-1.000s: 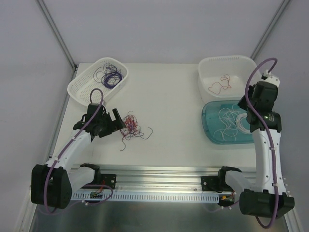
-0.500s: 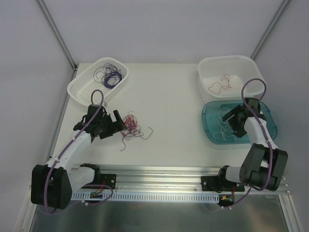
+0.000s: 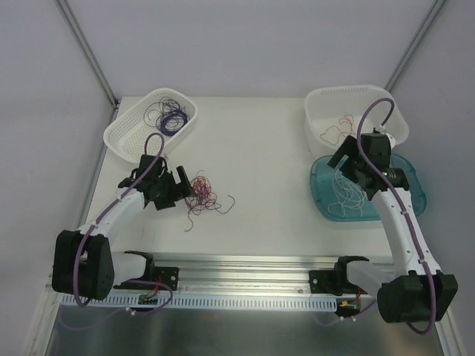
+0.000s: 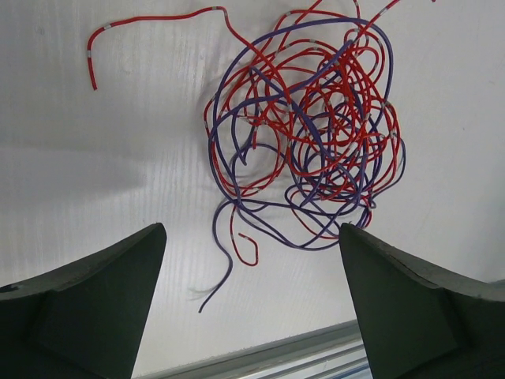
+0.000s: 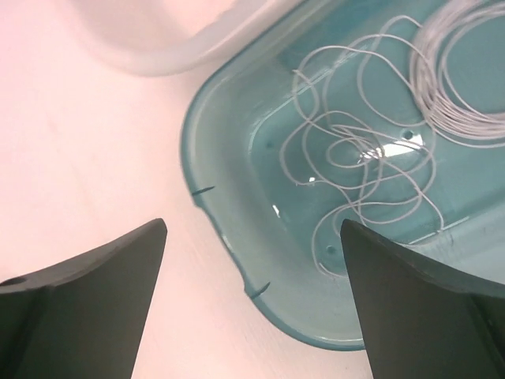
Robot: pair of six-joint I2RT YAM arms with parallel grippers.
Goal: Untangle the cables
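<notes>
A tangle of red and dark purple cables (image 3: 202, 194) (image 4: 308, 126) lies on the white table, left of centre. My left gripper (image 3: 180, 190) (image 4: 251, 233) hovers at the tangle's left edge, open, with a loose purple end and a red end lying between its fingers. Thin white cables (image 3: 347, 189) (image 5: 363, 158) lie in loose loops in the teal tray (image 3: 320, 194) (image 5: 237, 237). Above that tray's left part my right gripper (image 3: 345, 163) (image 5: 252, 229) is open and holds nothing.
A white slotted basket (image 3: 122, 133) at the back left holds dark purple cables (image 3: 169, 117). At the back right a white tub (image 3: 315, 104) holds a red cable (image 3: 338, 130). An aluminium rail (image 3: 245, 263) runs along the near edge.
The right arm came down from its raised pose over the tray and moved towards the tray's left part, its gripper opening. The left arm edged slightly towards the tangle.
</notes>
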